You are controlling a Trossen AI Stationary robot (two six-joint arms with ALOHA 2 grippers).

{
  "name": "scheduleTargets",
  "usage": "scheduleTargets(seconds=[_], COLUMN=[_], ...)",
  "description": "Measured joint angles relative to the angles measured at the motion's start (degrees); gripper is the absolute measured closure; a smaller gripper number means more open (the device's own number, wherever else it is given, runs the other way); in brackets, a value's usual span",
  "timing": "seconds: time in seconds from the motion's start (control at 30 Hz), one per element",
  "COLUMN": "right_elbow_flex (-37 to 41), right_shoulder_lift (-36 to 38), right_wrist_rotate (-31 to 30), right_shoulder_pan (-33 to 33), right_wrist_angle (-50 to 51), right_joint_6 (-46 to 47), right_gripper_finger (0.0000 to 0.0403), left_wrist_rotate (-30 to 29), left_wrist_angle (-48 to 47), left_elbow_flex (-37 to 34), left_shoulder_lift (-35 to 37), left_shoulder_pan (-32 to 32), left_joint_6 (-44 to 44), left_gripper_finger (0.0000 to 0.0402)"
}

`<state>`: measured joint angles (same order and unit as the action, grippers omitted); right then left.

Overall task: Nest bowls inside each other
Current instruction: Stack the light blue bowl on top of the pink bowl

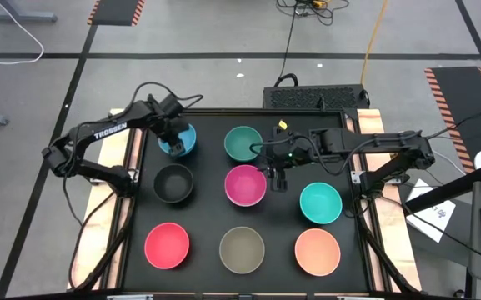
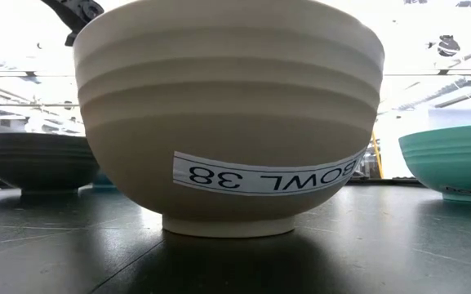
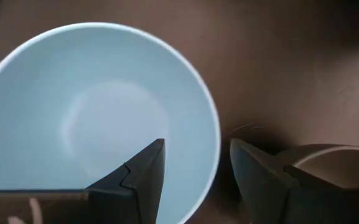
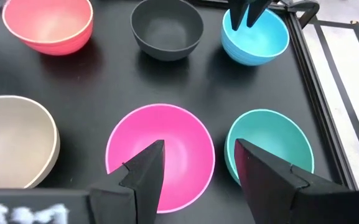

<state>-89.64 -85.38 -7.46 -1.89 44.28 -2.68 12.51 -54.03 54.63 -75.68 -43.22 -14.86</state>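
Black table point(image 1: 207, 150) carrying eight bowls. Far edge: light blue bowl point(image 1: 179, 139), dark green bowl point(image 1: 243, 142). Middle: black bowl point(image 1: 173, 182), magenta bowl point(image 1: 245, 185), teal bowl point(image 1: 320, 202). Near edge: red-pink bowl point(image 1: 167, 245), olive-grey bowl point(image 1: 242, 249) with a white label, peach-orange bowl point(image 1: 317, 252). Dark end effectors.

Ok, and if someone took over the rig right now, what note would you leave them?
Left tool: open, astride the rim of the light blue bowl, one finger inside and one outside, not closed on it.
Right tool: open, over the rim of the magenta bowl, holding nothing.
Bowls: eight in view, each standing alone on the table. The others are the green bowl, black bowl, teal bowl, red-pink bowl, olive-grey bowl and peach bowl.
Done: nothing nested.
Left: all of the nesting, probably starting with the light blue one.
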Motion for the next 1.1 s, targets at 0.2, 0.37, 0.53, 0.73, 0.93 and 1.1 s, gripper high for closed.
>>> scheduleTargets(seconds=[0.2,0.37,0.53,0.73,0.93,1.1], right_elbow_flex=[1.44,1.46,1.46,1.46,1.46,1.44], right_shoulder_lift=[-0.02,-0.02,-0.04,-0.03,-0.02,-0.03], right_wrist_rotate=[-0.01,-0.01,0.01,0.01,0.01,0.01], right_shoulder_pan=[0.06,0.06,0.06,0.06,0.06,0.06], right_wrist_angle=[-1.37,-3.29,-4.18,-4.62,-4.60,-4.57], right_joint_6=[0.02,-0.10,-0.43,-0.94,-0.96,-0.85], right_gripper_finger=[0.0216,0.0216,0.0216,0.0216,0.0215,0.0216], left_wrist_rotate=[-0.47,-0.54,-0.52,-0.72,-2.07,-2.41], left_wrist_angle=[0.26,0.34,1.08,1.84,3.74,4.64], left_elbow_flex=[0.00,0.00,0.00,0.00,0.00,0.00], left_shoulder_lift=[0.00,0.00,-1.71,-6.59,-9.02,-9.07], left_shoulder_pan=[1.35,1.42,1.42,1.42,1.42,1.42], left_joint_6=[0.36,0.35,0.55,0.36,-0.18,-0.34], left_gripper_finger=[0.0215,0.0215,0.0215,0.0215,0.0215,0.0215])
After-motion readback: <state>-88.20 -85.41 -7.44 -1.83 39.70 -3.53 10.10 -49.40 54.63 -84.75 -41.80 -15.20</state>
